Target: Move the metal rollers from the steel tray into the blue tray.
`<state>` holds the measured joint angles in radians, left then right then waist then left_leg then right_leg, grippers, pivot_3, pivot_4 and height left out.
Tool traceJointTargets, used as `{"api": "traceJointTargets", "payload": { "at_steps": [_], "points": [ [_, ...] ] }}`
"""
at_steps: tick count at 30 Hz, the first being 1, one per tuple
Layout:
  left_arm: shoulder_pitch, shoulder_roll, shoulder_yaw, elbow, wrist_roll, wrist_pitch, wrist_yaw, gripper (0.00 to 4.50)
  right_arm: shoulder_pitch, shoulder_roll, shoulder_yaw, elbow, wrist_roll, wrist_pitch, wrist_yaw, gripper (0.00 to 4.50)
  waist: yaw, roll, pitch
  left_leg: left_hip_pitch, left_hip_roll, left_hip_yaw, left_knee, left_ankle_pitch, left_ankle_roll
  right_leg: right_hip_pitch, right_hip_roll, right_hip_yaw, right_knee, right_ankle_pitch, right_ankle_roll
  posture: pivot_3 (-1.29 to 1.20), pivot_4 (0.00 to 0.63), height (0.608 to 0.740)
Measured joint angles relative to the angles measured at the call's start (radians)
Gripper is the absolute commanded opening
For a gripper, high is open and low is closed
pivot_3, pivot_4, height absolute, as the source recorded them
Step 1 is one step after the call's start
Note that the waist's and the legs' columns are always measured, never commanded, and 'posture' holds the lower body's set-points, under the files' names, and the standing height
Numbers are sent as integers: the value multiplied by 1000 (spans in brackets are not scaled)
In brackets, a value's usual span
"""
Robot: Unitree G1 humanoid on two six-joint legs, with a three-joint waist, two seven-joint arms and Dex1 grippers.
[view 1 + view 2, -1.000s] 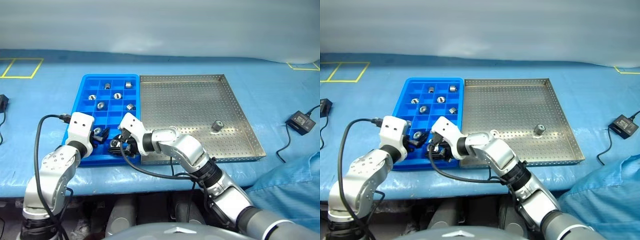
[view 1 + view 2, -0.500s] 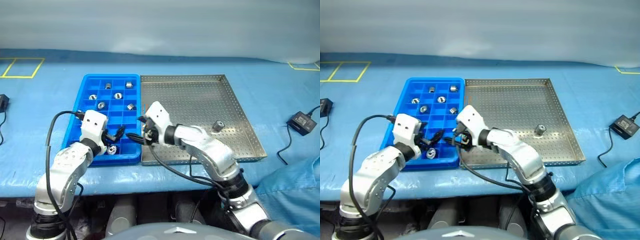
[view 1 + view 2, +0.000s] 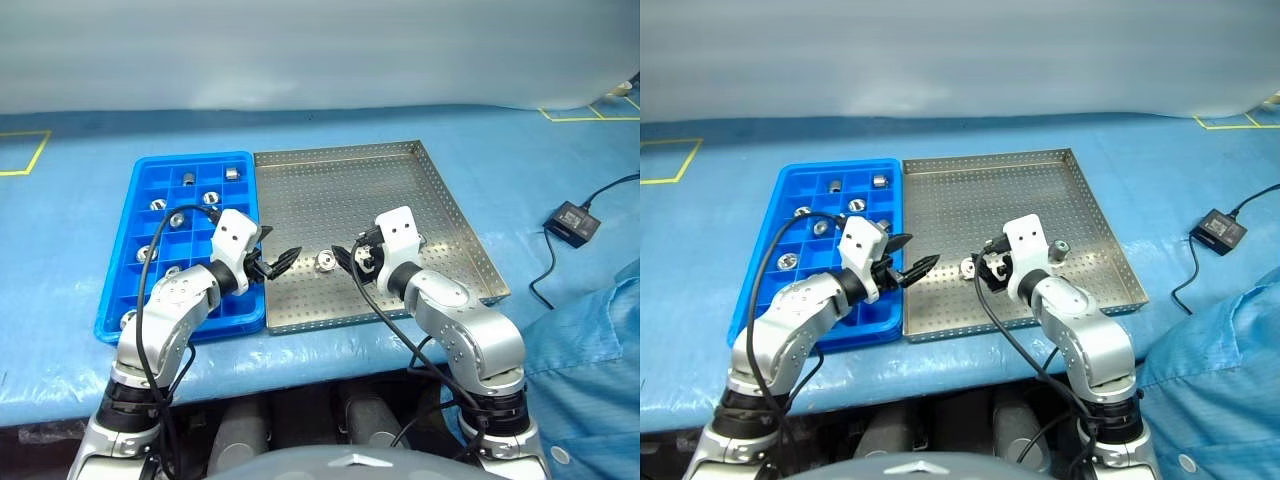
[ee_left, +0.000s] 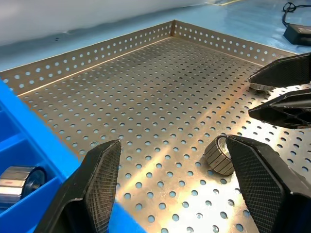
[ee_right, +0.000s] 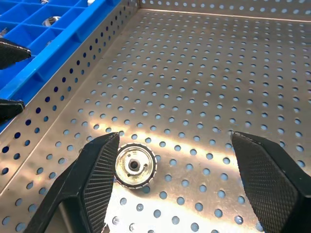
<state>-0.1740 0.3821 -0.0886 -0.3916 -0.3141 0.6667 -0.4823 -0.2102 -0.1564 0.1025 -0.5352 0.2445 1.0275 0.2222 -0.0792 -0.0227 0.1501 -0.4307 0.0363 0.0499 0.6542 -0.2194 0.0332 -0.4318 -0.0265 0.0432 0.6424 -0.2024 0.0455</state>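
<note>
1. Both arms are over the steel tray [image 3: 400, 190], which sits on the blue-covered desk [image 3: 300, 130] with its left rim right against the blue tray [image 3: 135, 290].
2. The left tool [image 3: 277, 262] hangs just past the blue tray's right edge, above the steel tray's near-left part; its black fingers [image 4: 99, 179] stand wide apart with nothing between them.
3. The right tool [image 3: 350, 258] faces it from the other side, fingers [image 5: 97, 170] wide as well and empty.
4. Between the two tools one metal roller [image 3: 324, 262] lies on the perforated floor; in the right wrist view it lies just beside that tool's one finger, its hollow centre facing the camera [image 5: 135, 165].
5. A second roller [image 3: 1061, 246] peeks out beside the right wrist, further right on the steel tray.
6. Several rollers already sit in the blue tray's compartments, among them one in the far row [image 3: 232, 173], one more [image 3: 187, 178] near it and another lower down [image 3: 176, 220].
7. A small black adapter [image 3: 570, 218] with its cable lies on the desk to the right; no readable writing on anything.
</note>
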Motion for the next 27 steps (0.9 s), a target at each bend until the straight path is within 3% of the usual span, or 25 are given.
{"api": "traceJointTargets", "payload": {
  "at_steps": [9,17,20,25,27],
  "points": [
    [47,17,0,0,2,1,2,3764,-9,38,40,136,36,-51,43,3877,-6,0,0,1,0,0,1,0,0,1,0,1,0,-2,4,-83,150,740],
    [78,21,8,-30,0,2,18,3764,-53,17,71,328,-5,-211,83,3877,1,0,0,1,0,0,1,0,0,1,0,1,0,0,1,-71,150,740],
    [90,24,9,-40,0,3,24,3764,-60,12,71,348,-9,-211,80,3308,3,0,0,1,0,0,1,0,0,1,0,1,1,0,1,-65,150,740],
    [93,30,14,-41,-1,4,25,3764,-62,12,71,358,-1,-210,93,1766,5,0,0,1,0,0,1,0,0,1,0,1,1,0,1,-65,150,740],
    [97,33,20,-42,-1,4,26,3764,-64,12,70,358,2,-210,101,1766,7,0,0,2,0,0,1,0,0,1,0,1,1,0,1,-62,150,740]
  ]
}}
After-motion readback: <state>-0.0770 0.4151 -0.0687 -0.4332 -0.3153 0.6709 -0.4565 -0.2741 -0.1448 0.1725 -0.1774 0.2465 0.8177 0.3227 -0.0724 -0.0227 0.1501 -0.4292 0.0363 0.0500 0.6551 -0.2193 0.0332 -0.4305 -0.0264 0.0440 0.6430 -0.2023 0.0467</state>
